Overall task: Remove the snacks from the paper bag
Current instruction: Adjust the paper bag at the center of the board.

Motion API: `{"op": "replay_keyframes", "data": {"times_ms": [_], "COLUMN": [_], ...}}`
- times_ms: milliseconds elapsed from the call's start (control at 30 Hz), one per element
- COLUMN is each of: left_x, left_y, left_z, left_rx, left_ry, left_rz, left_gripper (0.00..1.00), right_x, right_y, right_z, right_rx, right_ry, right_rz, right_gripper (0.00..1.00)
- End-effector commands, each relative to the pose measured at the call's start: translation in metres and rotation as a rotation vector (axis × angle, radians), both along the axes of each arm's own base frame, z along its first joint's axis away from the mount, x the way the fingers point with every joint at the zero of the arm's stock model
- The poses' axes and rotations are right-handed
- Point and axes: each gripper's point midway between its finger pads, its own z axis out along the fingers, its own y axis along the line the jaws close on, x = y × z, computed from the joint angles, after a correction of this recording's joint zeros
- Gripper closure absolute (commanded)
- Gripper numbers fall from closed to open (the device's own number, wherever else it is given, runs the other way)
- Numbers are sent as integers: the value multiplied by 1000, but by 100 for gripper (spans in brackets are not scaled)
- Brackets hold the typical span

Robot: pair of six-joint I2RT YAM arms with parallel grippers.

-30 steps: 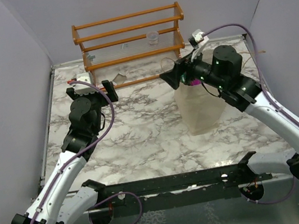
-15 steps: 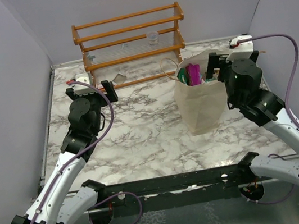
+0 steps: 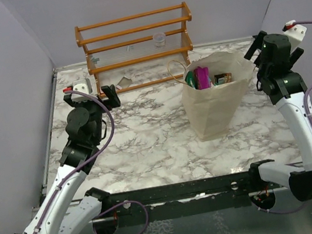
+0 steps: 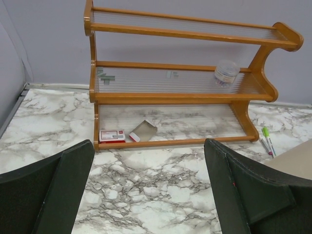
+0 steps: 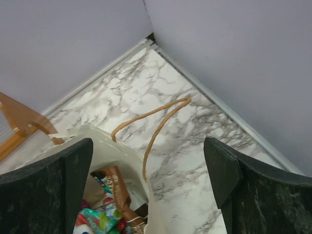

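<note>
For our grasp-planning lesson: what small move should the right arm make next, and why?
Probably bring the right gripper to the right handle of the paper bag. Its jaws are open and empty beside the rim, and the snacks all sit inside.

no readable text, print on snacks (image 5: 116,194) blurred

Bright, even light; sharp, soft-shadowed
</note>
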Motion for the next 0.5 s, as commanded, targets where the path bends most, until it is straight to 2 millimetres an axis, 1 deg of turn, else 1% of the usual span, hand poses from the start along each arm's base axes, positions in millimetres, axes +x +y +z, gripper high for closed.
{"op": "replay_keyframes", "data": {"times_ms": [0, 167, 267, 333, 467], "left_x": [-8, -10, -9, -9, -9], "left_y": [1, -2, -1, -1, -2], "left_z": [15, 16, 16, 15, 15], "left_rx": [-23, -28, -26, -26, -27], "left_ry": [-44, -50, -50, -48, -48], "left_rz": [-8, -21, -16, -14, -19], "left_gripper": [1, 1, 1, 1, 1], "right_x": [-1, 7, 14, 20, 26], "right_y": [0, -11, -12, -8, -6], "right_z": [-4, -11, -18, -18, -17], "right_rx": [187, 271, 331, 352, 394], "right_ry": [-72, -144, -160, -182, -221], "right_rz": [18, 61, 80, 115, 145], "right_gripper": [5, 14, 16, 17, 26]}}
